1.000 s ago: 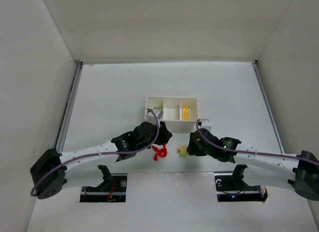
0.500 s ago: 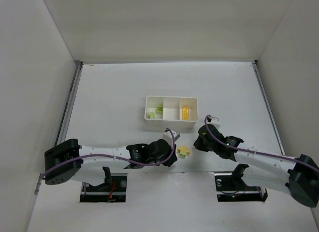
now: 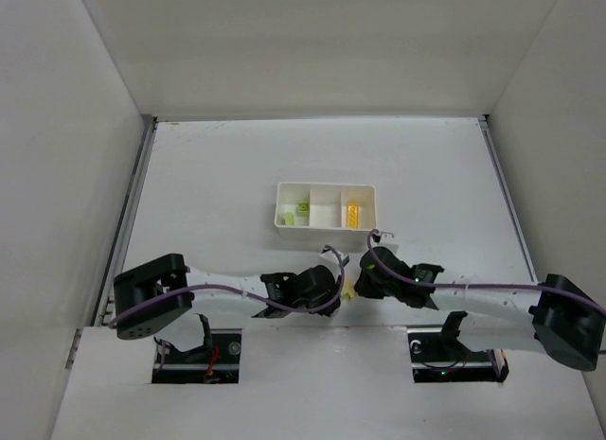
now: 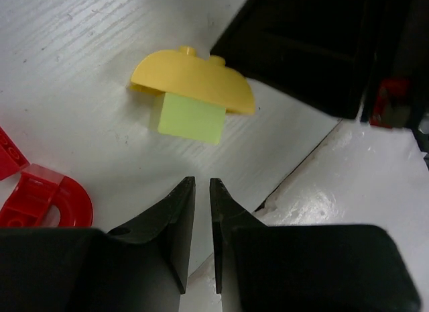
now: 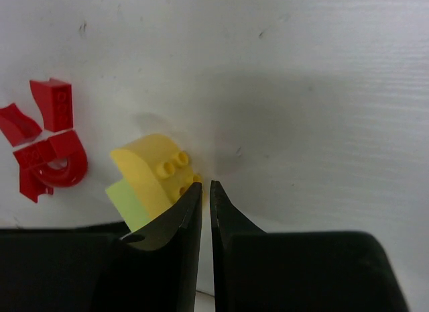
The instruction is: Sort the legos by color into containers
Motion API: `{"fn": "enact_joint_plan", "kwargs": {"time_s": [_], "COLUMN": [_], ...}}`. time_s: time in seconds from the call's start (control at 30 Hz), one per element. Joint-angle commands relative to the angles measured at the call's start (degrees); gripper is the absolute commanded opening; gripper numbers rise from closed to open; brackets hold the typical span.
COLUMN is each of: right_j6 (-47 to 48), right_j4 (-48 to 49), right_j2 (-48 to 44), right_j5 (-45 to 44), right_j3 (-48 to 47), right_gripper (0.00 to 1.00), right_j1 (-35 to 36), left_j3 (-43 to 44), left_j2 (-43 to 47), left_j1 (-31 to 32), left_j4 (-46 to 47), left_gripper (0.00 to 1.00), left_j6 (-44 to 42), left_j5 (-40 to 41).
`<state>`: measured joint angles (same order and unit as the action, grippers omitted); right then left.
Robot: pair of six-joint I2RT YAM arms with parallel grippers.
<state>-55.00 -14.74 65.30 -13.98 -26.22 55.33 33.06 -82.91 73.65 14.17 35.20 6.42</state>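
Note:
A yellow curved lego (image 4: 193,88) joined to a light green lego (image 4: 190,117) lies on the table near the front edge. It also shows in the right wrist view (image 5: 149,166) and as a sliver in the top view (image 3: 348,289). Red legos (image 4: 41,199) lie left of it and show in the right wrist view (image 5: 52,158). My left gripper (image 4: 202,184) is slightly open and empty, just short of the pair. My right gripper (image 5: 205,186) is shut, its left finger against the yellow lego. The white tray (image 3: 325,186) holds green legos (image 3: 301,210) on the left and a yellow lego (image 3: 352,214) on the right.
The tray's middle compartment (image 3: 326,213) shows nothing in it. The table's front edge (image 4: 295,178) runs right under my left gripper. The two wrists (image 3: 312,289) crowd together near that edge. White walls enclose the table on three sides.
My left gripper has come down to the front edge. My right gripper has moved down against the yellow lego.

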Motion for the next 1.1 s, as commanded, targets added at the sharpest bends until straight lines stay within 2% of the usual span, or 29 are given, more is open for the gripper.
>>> {"fn": "enact_joint_plan", "kwargs": {"time_s": [0.0, 0.13, 0.37, 0.5, 0.57, 0.63, 0.77, 0.93, 1.07], "right_j6": [-2.56, -4.76, -3.89, -3.71, -2.66, -0.90, 0.51, 2.35, 3.15], "right_j4": [2.35, 1.74, -5.81, -11.97, -11.72, -10.14, -7.06, -4.33, -3.80], "right_j2": [0.01, -0.87, -2.80, -4.65, -4.57, -2.64, 1.49, 3.52, 5.80], "right_j5": [0.18, -0.61, -6.58, -10.63, -10.55, -9.67, -9.05, -5.81, -5.27], "right_j3": [-1.56, -0.85, -3.57, -7.00, -8.32, -9.46, -10.08, -9.38, -9.99], "right_gripper": [0.16, 0.17, 0.29, 0.44, 0.55, 0.60, 0.61, 0.61, 0.57], "right_j1": [3.15, 5.62, 7.55, 9.92, 10.71, 10.98, 10.98, 9.31, 9.14], "left_j3": [2.80, 2.36, 0.17, -2.47, -3.00, -3.09, -2.91, -3.44, -3.35], "left_j2": [-0.40, 0.29, 6.08, 13.20, 15.75, 16.90, 17.79, 18.40, 18.14], "left_j1": [-1.79, -3.82, -4.70, -6.97, -9.08, -11.63, -15.06, -16.30, -16.83], "left_j4": [2.18, 1.47, 1.03, 1.03, 0.77, 0.33, -0.02, 0.06, -0.02], "left_gripper": [0.13, 0.13, 0.14, 0.17, 0.19, 0.21, 0.21, 0.23, 0.25], "left_j6": [1.45, 2.50, 2.59, 2.68, 3.38, 3.91, 4.35, 4.44, 4.53], "left_j5": [2.28, 4.04, 4.22, 4.22, 4.22, 3.61, 2.55, 2.02, 1.93]}}
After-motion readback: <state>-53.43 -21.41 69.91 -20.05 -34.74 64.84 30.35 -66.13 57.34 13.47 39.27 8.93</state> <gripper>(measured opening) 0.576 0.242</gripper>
